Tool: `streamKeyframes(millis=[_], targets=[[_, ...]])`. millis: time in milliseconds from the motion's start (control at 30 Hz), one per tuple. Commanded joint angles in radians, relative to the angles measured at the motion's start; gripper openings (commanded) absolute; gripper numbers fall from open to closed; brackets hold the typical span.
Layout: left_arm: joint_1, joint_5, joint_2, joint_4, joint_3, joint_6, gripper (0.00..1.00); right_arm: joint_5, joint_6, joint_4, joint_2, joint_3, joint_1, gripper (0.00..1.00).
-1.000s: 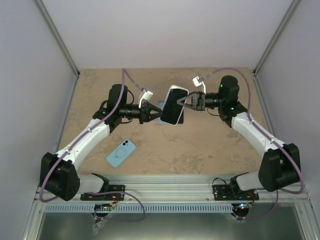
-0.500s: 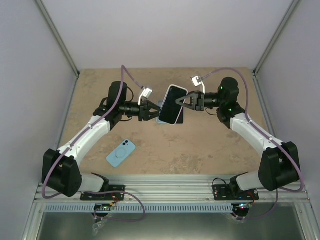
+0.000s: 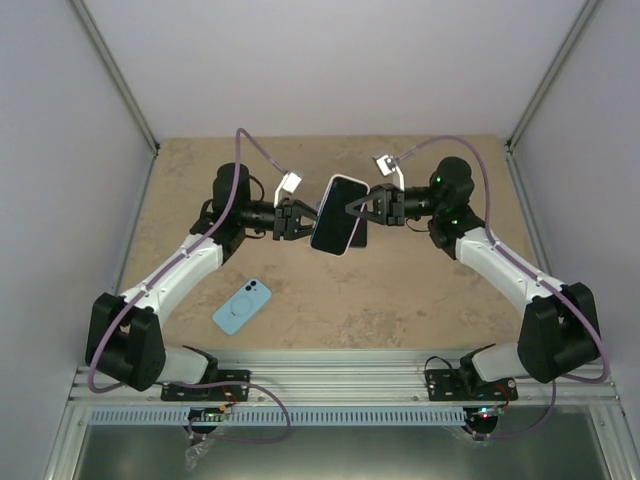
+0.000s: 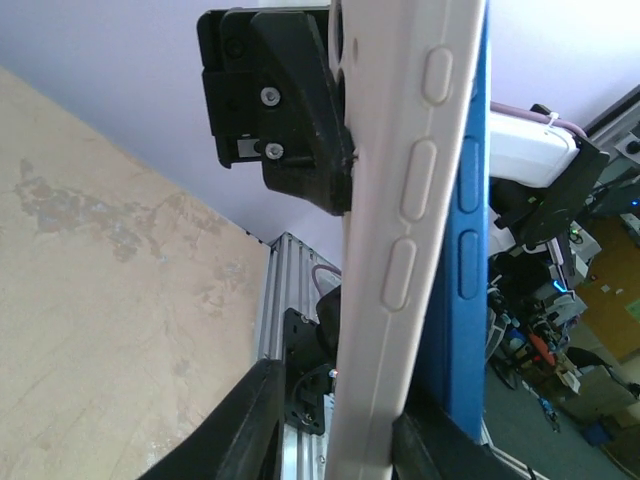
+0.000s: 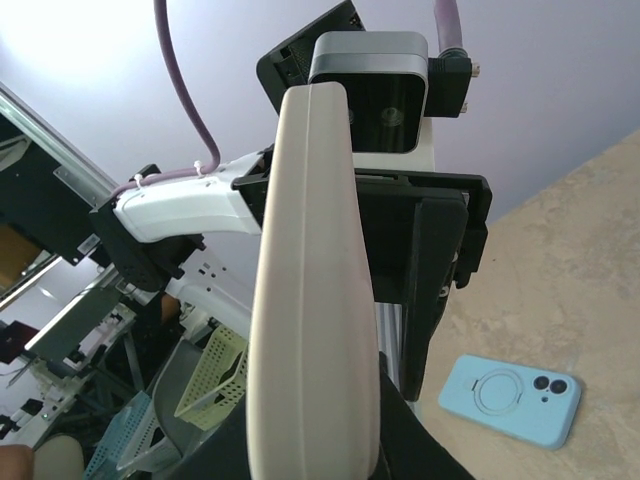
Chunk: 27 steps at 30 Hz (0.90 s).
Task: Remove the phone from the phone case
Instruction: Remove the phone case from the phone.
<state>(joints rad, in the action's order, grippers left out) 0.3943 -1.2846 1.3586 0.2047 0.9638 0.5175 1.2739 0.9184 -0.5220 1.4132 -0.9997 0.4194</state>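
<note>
The phone (image 3: pixel 335 212) in its white phone case (image 4: pixel 400 220) hangs in the air over the middle of the table, screen facing up. My right gripper (image 3: pixel 352 208) is shut on the case's right edge, and its fingers (image 5: pixel 420 450) hug the white shell (image 5: pixel 315 300). My left gripper (image 3: pixel 305 222) straddles the left edge. It is open, with a gap between one finger (image 4: pixel 240 430) and the case. In the left wrist view the phone's blue side (image 4: pixel 465 180) stands beside the case's edge, partly out of it.
A light blue phone lies on the table at the front left, also seen in the right wrist view (image 5: pixel 510 398). A dark flat object (image 3: pixel 362 238) lies on the table under the held phone. Walls enclose three sides.
The right gripper and the phone have shifted a little to the left. The left gripper's jaws have eased apart around the case's edge.
</note>
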Motion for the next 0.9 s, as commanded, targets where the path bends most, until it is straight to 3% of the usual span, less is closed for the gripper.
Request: streamKeyframes(millis=[0,333,467,667,867], targets=[[0.057,0.068,0.009,0.181,0.036,0.081,0.24,0.165,-0.047,0.071,0.041,0.001,0.137,0.01],[0.064,0.088,-0.033,0.153,-0.017,0.113,0.00,0.104,-0.184,0.246,0.086,-0.117,0.076,0.02],[0.041,0.134,-0.046,0.135,-0.039,0.141,0.00,0.037,-0.227,0.304,0.087,-0.150,0.021,0.15],[-0.025,0.182,-0.029,0.143,-0.067,0.223,0.00,-0.018,-0.342,0.432,0.075,-0.222,-0.038,0.52],[-0.058,0.226,-0.020,0.046,-0.077,0.227,0.00,-0.107,-0.558,0.664,0.066,-0.339,-0.061,0.71]])
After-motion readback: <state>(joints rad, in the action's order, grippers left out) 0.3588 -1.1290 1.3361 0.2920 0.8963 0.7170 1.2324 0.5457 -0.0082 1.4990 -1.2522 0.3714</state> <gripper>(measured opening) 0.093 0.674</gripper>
